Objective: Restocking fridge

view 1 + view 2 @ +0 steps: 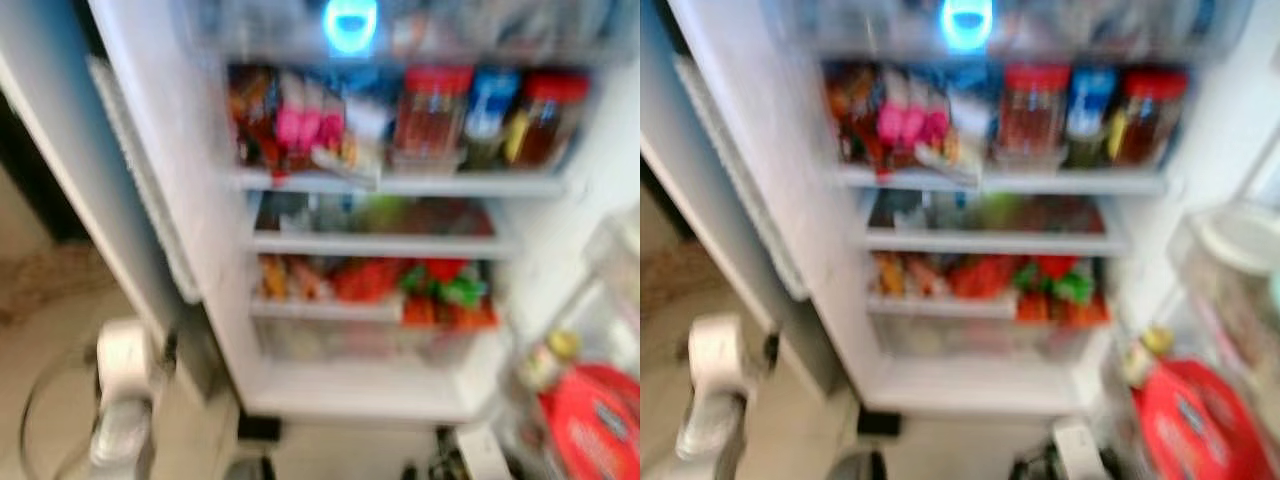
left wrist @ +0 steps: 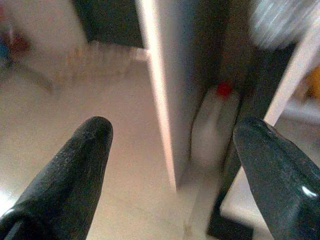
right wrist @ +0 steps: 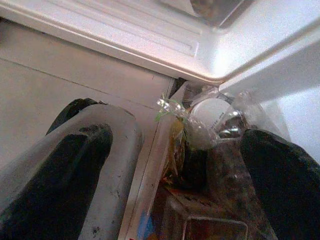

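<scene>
The fridge stands open before me, and the picture is blurred. Its top shelf holds red-lidded jars and pink packets. A lower shelf carries red and green packs. The door rack on the right holds a big red container and a yellow-capped bottle. My left gripper is open over the floor beside the fridge's outer wall, near a white jug with a red cap. My right gripper is open and low, pointing at a clear white-capped bottle.
My silver left arm hangs at the lower left over the pale floor. The fridge's left wall stands close to that arm. A blue light glows at the top of the fridge. A crisper drawer sits under the lowest shelf.
</scene>
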